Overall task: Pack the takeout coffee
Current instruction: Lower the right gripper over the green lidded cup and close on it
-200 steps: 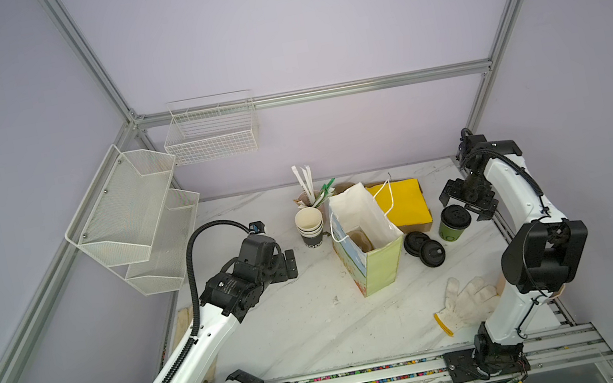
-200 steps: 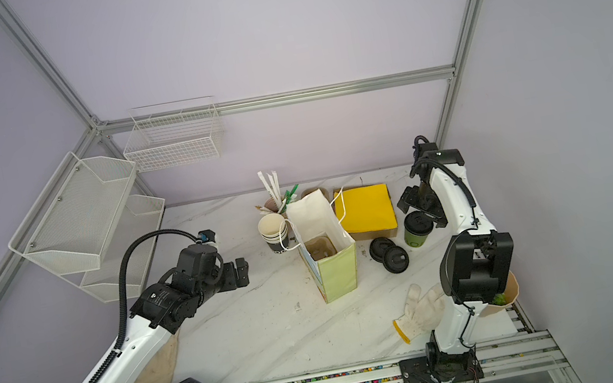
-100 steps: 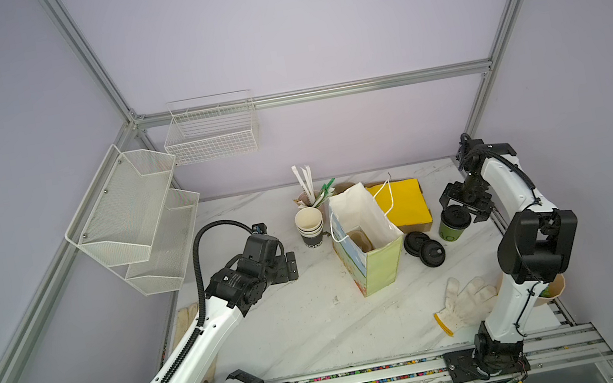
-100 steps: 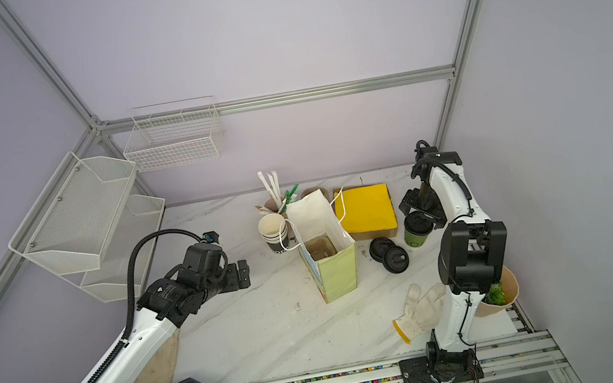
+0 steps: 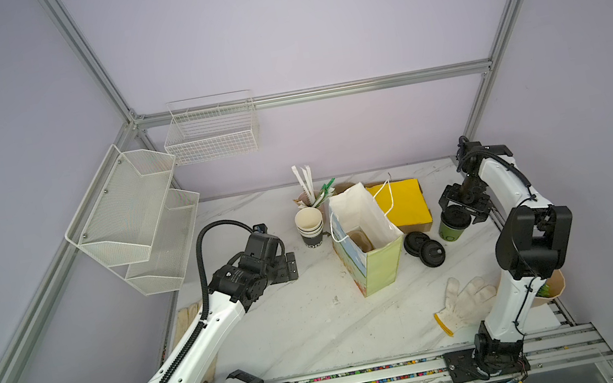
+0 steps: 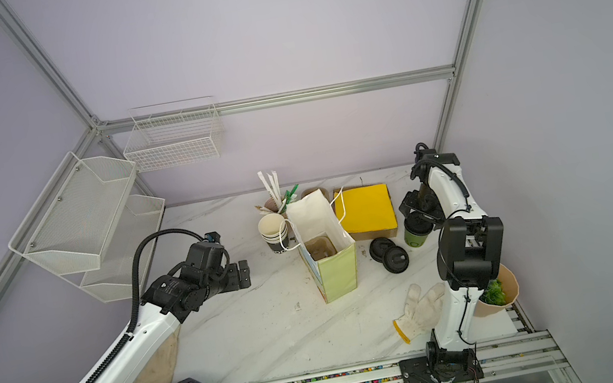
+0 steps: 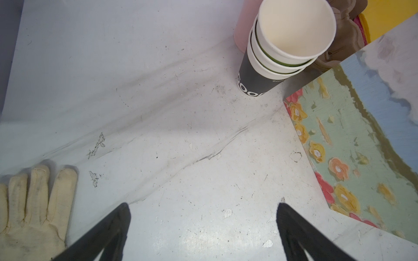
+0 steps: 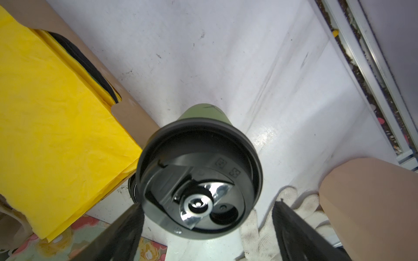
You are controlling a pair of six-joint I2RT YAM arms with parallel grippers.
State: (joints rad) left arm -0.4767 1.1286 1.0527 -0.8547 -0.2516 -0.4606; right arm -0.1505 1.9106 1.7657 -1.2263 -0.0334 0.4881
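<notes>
Since a second ago the right gripper [image 5: 464, 209] has sunk closer onto the takeout coffee [image 5: 453, 234], and the left gripper [image 5: 290, 266] has sunk a little. In both top views the cup stands upright on the marble table [image 5: 298, 329], long axis vertical, black lid up and narrow base down. It sits just beside the cardboard box of yellow napkins [image 5: 403, 201], near two loose black lids [image 5: 425, 249] and not far from the table's right edge. The bag stands open-mouthed to its left, with bare marble in front of it as far as the white glove [image 5: 467, 300]. The same cup [image 6: 417, 238] shows under the right gripper [image 6: 420, 210], and the left gripper [image 6: 243, 274] hangs well apart from the bag [image 6: 338, 276]. From the left wrist, the left gripper [image 7: 203, 206] has its fingers spread wide over bare table, holding nothing, with the nested cups [image 7: 282, 45], the bag's flowered side [image 7: 350, 146] and another glove [image 7: 34, 203] around the free patch. From the right wrist, the lid [image 8: 199, 178] faces the camera with the green wall [image 8: 203, 113] tapering away. The right gripper [image 8: 208, 206] is released, its fingers [image 8: 291, 223] flanking the lid without clamping it.
</notes>
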